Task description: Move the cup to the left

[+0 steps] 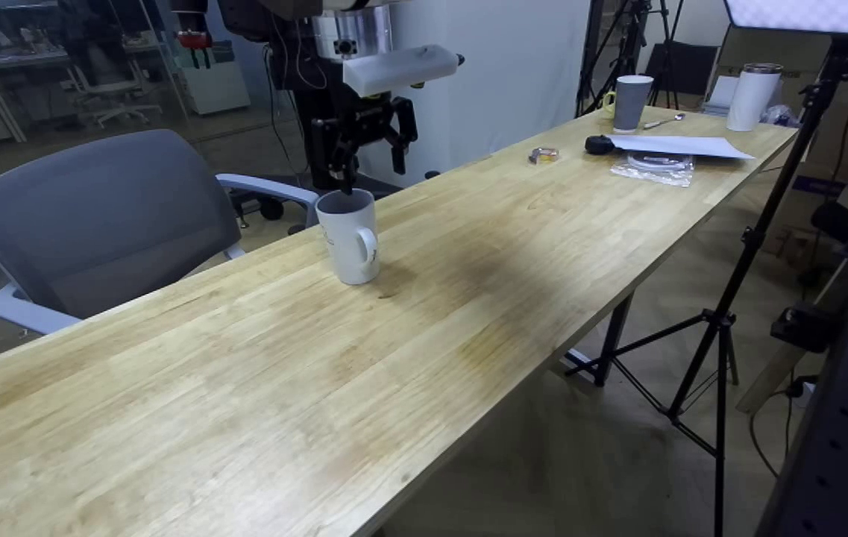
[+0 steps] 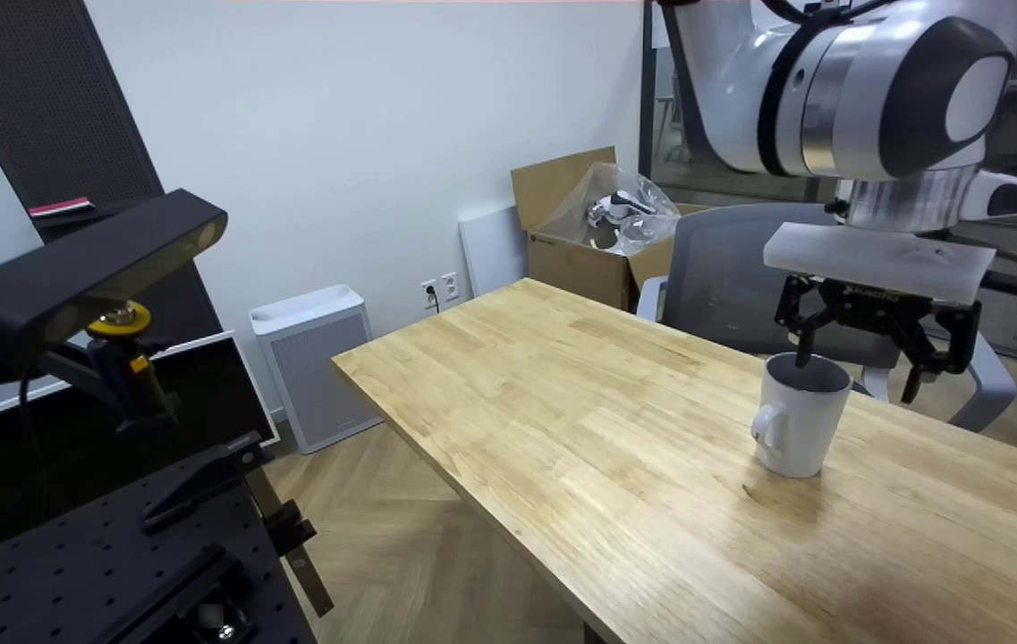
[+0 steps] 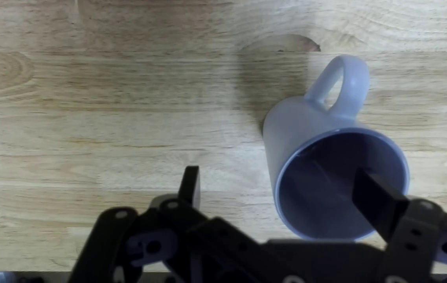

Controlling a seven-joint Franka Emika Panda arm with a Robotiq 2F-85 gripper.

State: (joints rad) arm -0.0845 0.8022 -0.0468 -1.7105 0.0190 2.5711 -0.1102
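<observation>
One mug (image 1: 345, 242) near edge (image 1: 267, 256), broad tabletop (image 1: 409, 388) alongside, pincer (image 1: 373, 177) spread

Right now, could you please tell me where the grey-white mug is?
In an exterior view, the mug stands toward the right on the wooden table, near the edge by the office chair and under one side of the open gripper.

Soft shadows and glare across tabletop (image 1: 334, 365)

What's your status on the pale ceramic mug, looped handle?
Black two-fingered gripper open. Mug upright on light wooden table, ungripped. Possible snag: one finger at mug's mouth, other outside.
</observation>
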